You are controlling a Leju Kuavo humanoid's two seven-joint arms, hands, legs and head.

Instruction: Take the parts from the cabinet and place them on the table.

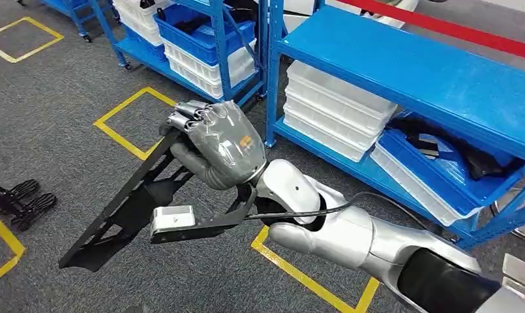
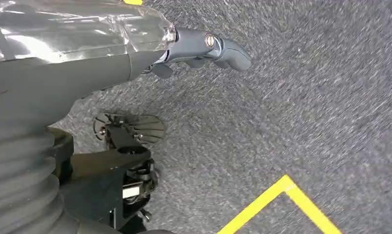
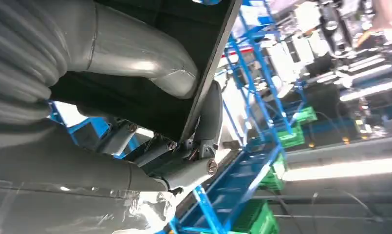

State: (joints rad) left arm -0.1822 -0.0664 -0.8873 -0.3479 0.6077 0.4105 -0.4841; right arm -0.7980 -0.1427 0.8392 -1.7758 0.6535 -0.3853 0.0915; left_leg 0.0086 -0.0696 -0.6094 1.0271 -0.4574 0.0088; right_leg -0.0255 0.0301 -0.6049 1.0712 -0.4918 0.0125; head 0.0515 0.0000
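You are looking down at grey carpet (image 1: 51, 98) marked with yellow tape outlines (image 1: 126, 134). Blue shelving (image 1: 403, 65) is standing along the far side, carrying stacked white trays (image 1: 338, 117) and blue bins (image 1: 442, 169); dark items are lying in one blue bin at the right. A pair of black robot feet (image 1: 18, 199) is sitting on the carpet at the left edge.

The part (image 1: 126, 205), a long flat black panel with cut-outs, is being held in the air above the carpet, away from the shelving. Its long axis is running diagonally: the near end is pointing down toward the lower left of the head view, the far end is rising up into the right hand (image 1: 220, 147).

You are seeing the right hand clenching around the upper end of the part, fingers (image 1: 188, 117) wrapping over the top edge and the thumb pressing the face below. In the right wrist view the panel edge (image 3: 208, 73) is lying between thumb and fingers.

The left hand (image 2: 203, 48) is hanging over the carpet, fingers partly curled, touching nothing; you cannot tell whether it counts as released or clenched.
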